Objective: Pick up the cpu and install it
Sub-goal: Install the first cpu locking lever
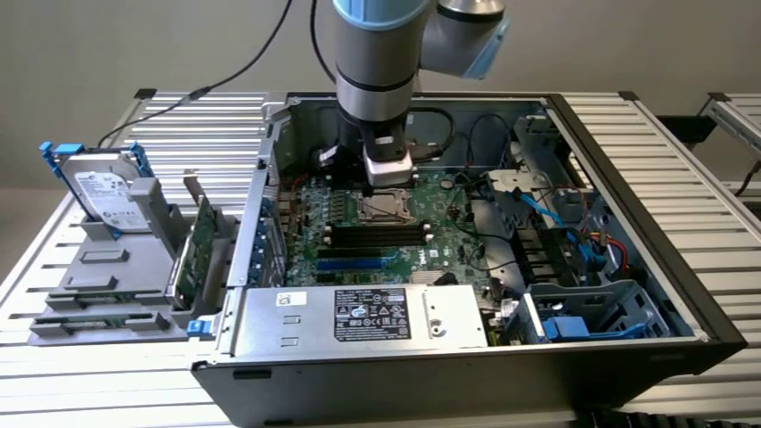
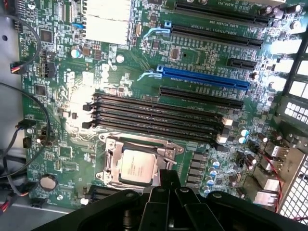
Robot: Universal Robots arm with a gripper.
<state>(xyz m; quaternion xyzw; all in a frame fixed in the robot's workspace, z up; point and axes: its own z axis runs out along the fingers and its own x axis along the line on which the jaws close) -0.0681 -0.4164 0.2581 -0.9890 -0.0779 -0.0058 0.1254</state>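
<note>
The cpu [image 2: 136, 166], a small silver square chip, lies flat inside its metal socket frame [image 2: 111, 159] on the green motherboard [image 2: 72, 159] of an open computer case. In the exterior view the cpu [image 1: 386, 210] shows just below the arm's tool. My gripper [image 2: 168, 177] hangs a little above the socket's edge, beside the chip, with its black fingers [image 2: 162, 195] together and nothing between them. From outside, the gripper [image 1: 389, 187] points straight down into the case.
Long black memory slots [image 2: 154, 115] run beside the socket, then a blue expansion slot [image 2: 204, 79]. The case walls [image 1: 642, 178] ring the board, with cables [image 1: 537, 207] and a power supply [image 1: 356, 316]. A hard drive [image 1: 105, 192] stands outside the case at the exterior view's left.
</note>
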